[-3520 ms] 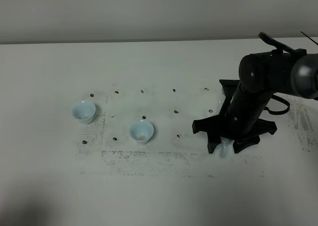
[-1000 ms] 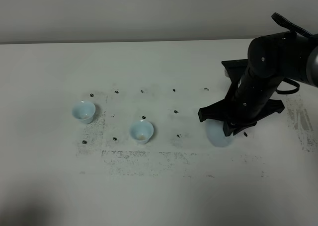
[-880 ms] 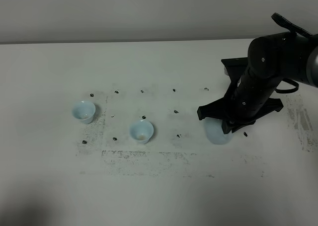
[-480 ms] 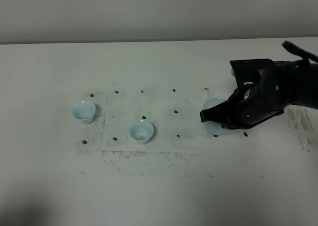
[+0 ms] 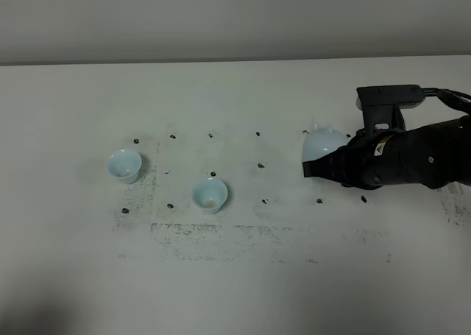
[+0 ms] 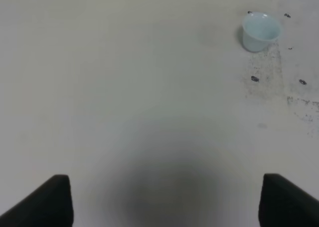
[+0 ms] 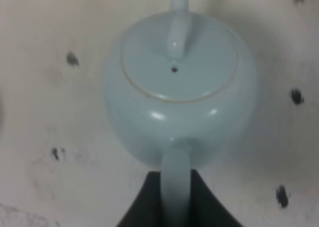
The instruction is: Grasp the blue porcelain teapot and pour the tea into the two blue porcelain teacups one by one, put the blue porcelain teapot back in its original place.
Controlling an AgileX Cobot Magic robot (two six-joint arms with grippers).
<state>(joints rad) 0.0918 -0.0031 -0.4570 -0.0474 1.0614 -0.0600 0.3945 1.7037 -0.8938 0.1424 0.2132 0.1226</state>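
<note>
Where the right gripper (image 7: pixel 175 203) met the teapot (image 5: pixel 324 141), its jaws were clamped tight on the loop handle. The pot sat at the right side of the table (image 5: pixel 235 291), lid on, spout pointing away from the arm; whether it cleared the surface could not be told. Left cup (image 5: pixel 124 165) and middle cup (image 5: pixel 210 194): both upright, well apart from the pot. Left gripper (image 6: pixel 164 202): jaws spread wide, holding nothing.
</note>
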